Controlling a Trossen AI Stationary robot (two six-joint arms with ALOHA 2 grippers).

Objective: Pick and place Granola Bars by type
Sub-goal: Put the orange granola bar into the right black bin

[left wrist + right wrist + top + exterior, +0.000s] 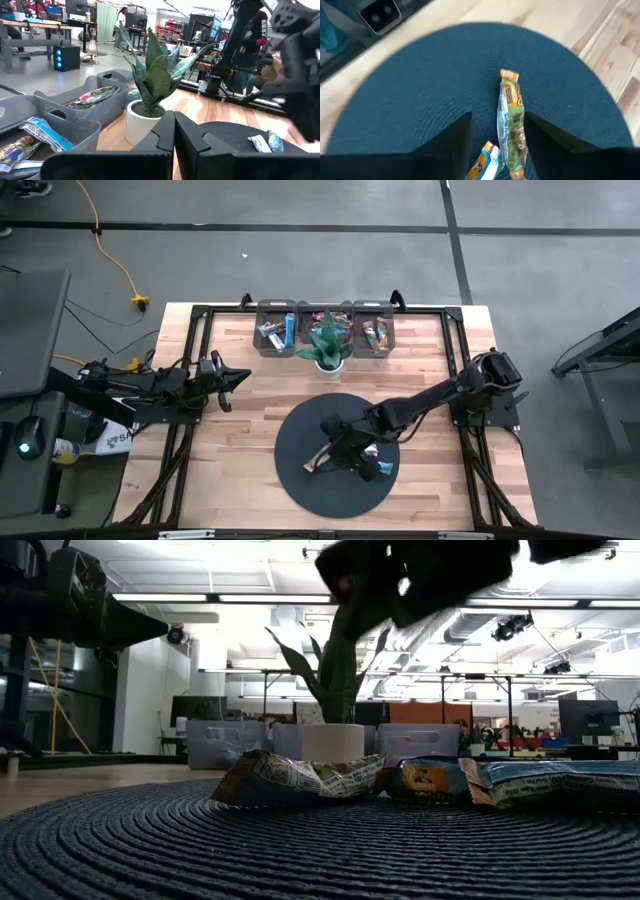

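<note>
- The right hand (pixel 345 452) hangs over the dark round mat (pixel 300 480) at about 6 o'clock on the bench (pixel 230 440). Its fingers are spread with nothing between them. My guess is it's lining up on the green-and-orange granola bar (pixel 512 122) lying flat right under the gap.
- The left hand (pixel 235 377) is parked out at 9 o'clock with its fingers pressed together, probably just keeping clear.
- Three grey bins (pixel 325 330) sit in a row at 12 o'clock with the potted plant (pixel 328 345) right in front. They already hold sorted bars, so the mat looks like the pick-up pile.
- The right wrist view shows a blue-white bar (pixel 487 162) beside the green one. From above the arm covers most of that.
- The low view shows the wrappers (pixel 300 778) lying puffy on the mat.
- The left wrist view looks into the bins (pixel 75 107), with wrapped bars (pixel 40 135) inside.
</note>
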